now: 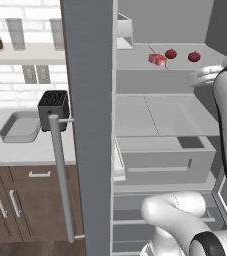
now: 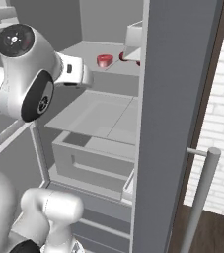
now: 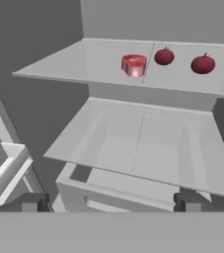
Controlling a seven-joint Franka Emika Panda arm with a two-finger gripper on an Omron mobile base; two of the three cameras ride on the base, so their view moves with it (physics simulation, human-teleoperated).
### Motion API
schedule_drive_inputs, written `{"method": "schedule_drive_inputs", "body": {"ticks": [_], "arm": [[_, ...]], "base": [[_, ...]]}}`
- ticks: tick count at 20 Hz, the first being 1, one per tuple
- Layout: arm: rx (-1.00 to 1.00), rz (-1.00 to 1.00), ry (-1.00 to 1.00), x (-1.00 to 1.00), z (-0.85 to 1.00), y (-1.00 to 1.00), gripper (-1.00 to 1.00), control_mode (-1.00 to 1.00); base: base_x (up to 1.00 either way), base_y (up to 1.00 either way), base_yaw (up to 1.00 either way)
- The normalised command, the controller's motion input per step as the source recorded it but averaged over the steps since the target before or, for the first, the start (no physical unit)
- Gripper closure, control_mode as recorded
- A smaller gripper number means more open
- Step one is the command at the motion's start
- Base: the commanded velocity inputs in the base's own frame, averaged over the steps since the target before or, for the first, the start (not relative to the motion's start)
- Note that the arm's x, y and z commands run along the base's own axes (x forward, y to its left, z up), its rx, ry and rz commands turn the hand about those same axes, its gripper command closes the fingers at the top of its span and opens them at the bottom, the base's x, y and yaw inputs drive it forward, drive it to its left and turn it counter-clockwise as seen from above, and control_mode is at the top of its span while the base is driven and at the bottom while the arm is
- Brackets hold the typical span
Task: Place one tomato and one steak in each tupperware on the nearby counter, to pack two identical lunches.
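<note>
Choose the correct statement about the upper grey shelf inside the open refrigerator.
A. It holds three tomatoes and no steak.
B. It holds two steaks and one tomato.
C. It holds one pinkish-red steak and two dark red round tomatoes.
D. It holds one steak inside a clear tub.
C: on the upper grey shelf the pinkish-red steak lies bare, with one dark red round tomato beside it and a second tomato further along.

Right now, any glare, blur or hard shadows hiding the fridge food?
Hand view: flat even light, no glare, steak and both tomatoes sharp. Left base view: slightly soft, food small but readable. Right base view: fridge door hides part of the shelf.
</note>
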Motion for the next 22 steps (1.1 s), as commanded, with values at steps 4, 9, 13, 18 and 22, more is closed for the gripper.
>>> {"method": "schedule_drive_inputs", "body": {"ticks": [4,9,13,18,22], "arm": [[-0.02,0.00,0.09,0.71,0.07,0.03,-1.00,-1.00],[-0.01,0.02,0.01,0.83,-0.19,0.00,-1.00,-1.00],[-0.02,0.01,-0.04,0.89,-0.26,0.00,-1.00,-1.00],[0.00,0.00,0.03,0.89,-0.11,-0.01,-1.00,-1.00],[0.00,0.00,0.16,0.96,-0.07,-0.04,-1.00,-1.00]], "base": [[0.00,0.00,0.00],[0.00,0.00,0.00],[0.00,0.00,0.00],[0.00,0.00,0.00],[0.00,0.00,0.00]]}}
